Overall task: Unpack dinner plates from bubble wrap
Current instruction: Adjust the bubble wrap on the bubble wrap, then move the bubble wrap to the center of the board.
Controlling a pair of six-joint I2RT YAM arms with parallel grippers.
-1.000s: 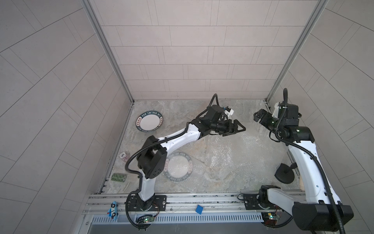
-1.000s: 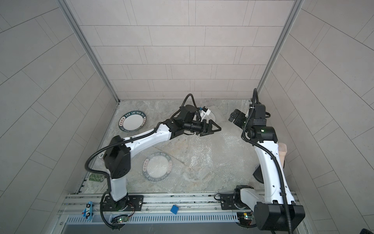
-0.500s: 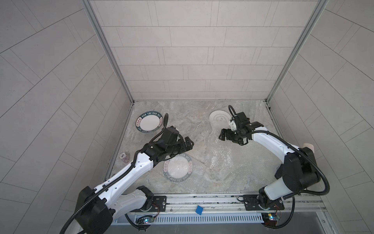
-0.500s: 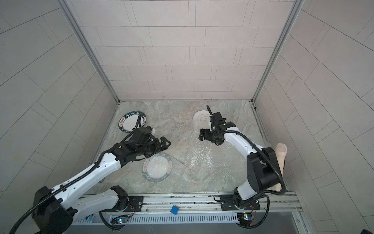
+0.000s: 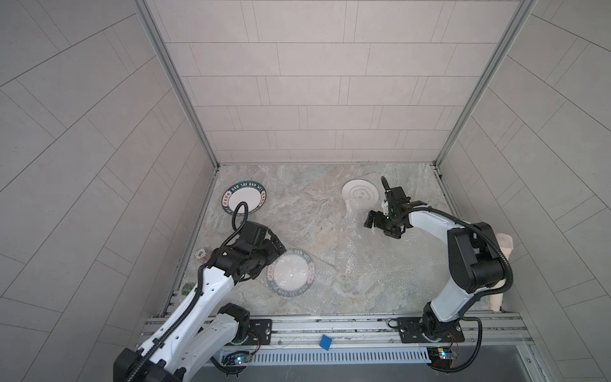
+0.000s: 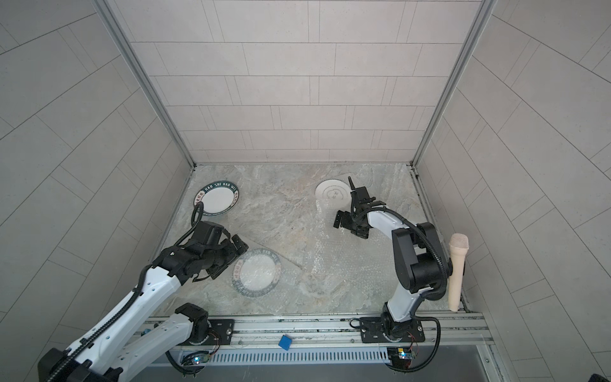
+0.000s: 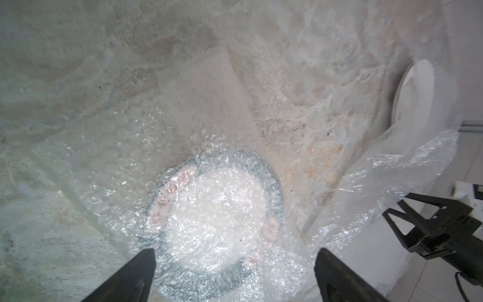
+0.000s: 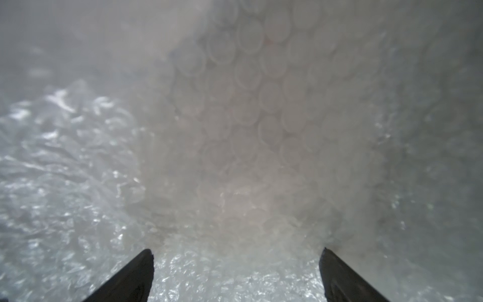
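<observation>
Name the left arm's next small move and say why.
Probably lower the open left claw and close it on the clear dimpled bubble wrap sheet beside the round white plate with the dark green rim. That plate lies covered by the wrap, and the claw hovers empty over its edge.

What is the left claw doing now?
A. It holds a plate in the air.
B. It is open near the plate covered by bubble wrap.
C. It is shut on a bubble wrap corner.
B: the left claw stands wide open and empty, with the dark-rimmed plate lying under bubble wrap just ahead.
</observation>
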